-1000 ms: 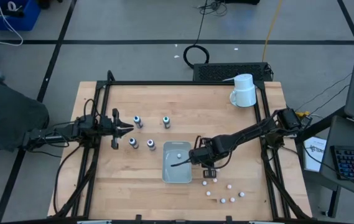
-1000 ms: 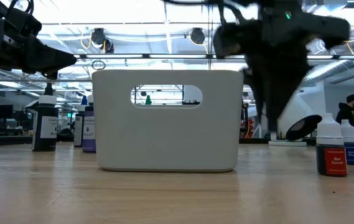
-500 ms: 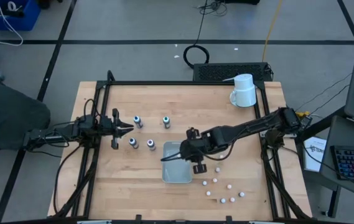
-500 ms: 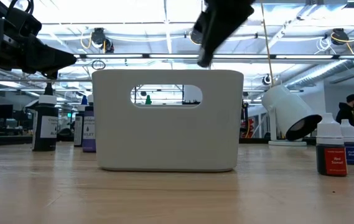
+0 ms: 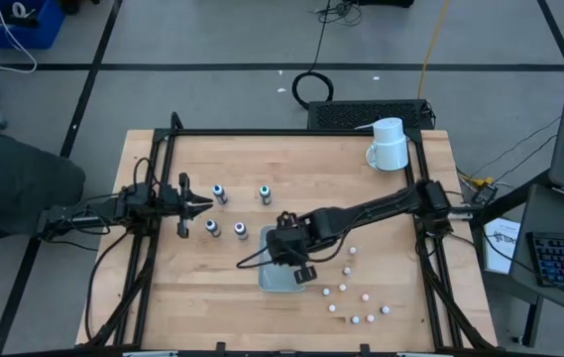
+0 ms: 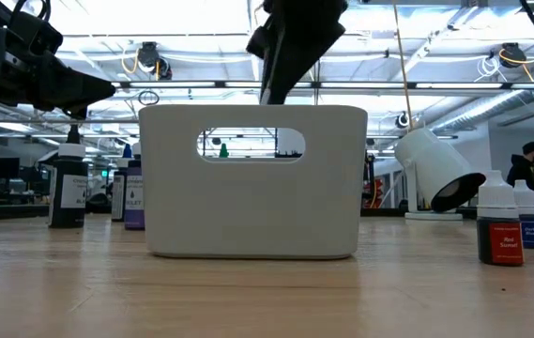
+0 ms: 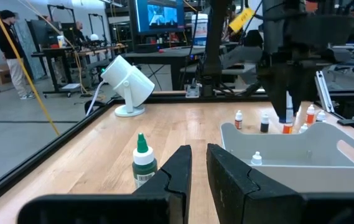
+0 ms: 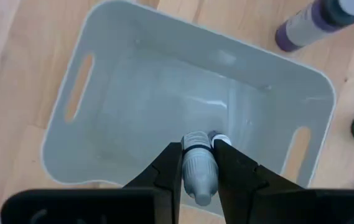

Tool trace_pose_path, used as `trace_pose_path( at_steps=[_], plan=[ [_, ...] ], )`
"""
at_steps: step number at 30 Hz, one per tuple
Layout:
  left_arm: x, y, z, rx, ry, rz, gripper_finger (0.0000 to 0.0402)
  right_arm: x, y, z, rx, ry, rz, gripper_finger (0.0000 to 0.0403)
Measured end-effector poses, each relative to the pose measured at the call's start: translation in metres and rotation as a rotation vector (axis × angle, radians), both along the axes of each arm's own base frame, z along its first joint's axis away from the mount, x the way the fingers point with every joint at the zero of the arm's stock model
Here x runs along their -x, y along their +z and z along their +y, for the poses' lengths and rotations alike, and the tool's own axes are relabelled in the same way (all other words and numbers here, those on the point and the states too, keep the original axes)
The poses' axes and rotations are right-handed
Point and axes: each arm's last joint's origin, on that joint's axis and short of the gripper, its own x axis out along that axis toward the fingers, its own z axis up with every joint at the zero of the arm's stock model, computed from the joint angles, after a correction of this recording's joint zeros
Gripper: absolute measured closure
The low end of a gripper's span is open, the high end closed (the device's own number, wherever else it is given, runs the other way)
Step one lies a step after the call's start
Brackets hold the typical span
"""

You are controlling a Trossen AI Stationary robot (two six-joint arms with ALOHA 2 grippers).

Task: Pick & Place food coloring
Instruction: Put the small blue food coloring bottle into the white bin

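Right gripper [image 8: 198, 163] clamped on a food coloring bottle [image 8: 198, 167], long axis vertical, above the white bin [image 8: 108, 81].

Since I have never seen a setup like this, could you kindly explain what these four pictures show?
Two dark robot arms work at a wooden table. One camera looks straight down, one sits at tabletop level, and one rides on each wrist. The right pincer hangs over a pale bin, shut on a small food coloring bottle, as its wrist camera shows. The left pincer waits slightly open near four dark-capped bottles. Small white-capped bottles lie beside the bin, and a white lamp stands at the far edge.
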Motion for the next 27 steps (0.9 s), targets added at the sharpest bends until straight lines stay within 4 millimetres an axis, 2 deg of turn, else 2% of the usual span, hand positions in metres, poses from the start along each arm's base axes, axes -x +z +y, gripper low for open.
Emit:
trace_pose_path(
  at_steps=[4,11,16,27],
  plan=[
    [0.0,0.0,0.0,0.0,0.0,0.0,0.0344,-0.012,-0.014,0.004,-0.034,0.026,0.036,0.034],
    [0.0,0.0,0.0,0.0,-0.001,0.001,0.0344,-0.016,-0.043,0.006,-0.028,0.03,0.142,0.034],
    [0.0,0.0,0.0,0.0,-0.001,0.001,0.0344,-0.018,-0.046,0.006,-0.031,0.03,0.127,0.034],
    [0.0,0.0,0.0,0.0,0.0,0.001,0.0344,-0.01,-0.07,-0.001,-0.02,0.009,0.197,0.034]
  ],
)
